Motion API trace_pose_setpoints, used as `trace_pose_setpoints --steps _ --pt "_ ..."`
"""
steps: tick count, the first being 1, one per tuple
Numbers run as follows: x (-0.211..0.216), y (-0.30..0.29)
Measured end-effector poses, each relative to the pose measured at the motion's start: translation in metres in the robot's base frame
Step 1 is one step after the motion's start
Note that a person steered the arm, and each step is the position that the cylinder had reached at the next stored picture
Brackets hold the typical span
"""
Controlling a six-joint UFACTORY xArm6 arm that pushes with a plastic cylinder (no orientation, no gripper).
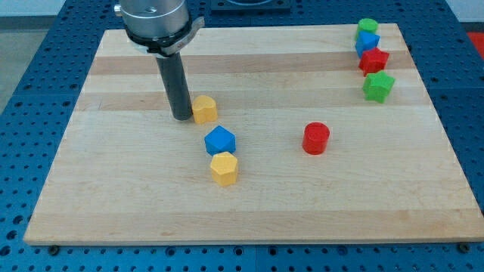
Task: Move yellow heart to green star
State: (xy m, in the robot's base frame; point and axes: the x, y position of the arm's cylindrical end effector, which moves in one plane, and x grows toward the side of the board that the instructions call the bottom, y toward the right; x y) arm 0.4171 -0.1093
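The yellow heart point(205, 109) lies on the wooden board, left of centre. My tip point(181, 118) rests on the board right at the heart's left side, touching or nearly touching it. The green star point(378, 87) lies far off at the view's right, near the board's right edge. The rod rises from the tip to the arm's grey end at the view's top.
A blue block point(220, 140) and a yellow hexagon block point(224, 168) lie just below the heart. A red cylinder point(316, 138) stands at centre right. Above the green star lie a red star point(373, 60), a blue block point(367, 41) and a green block point(368, 26).
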Motion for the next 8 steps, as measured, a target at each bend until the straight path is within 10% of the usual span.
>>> trace_pose_setpoints --steps 8 --pt "-0.025 0.159"
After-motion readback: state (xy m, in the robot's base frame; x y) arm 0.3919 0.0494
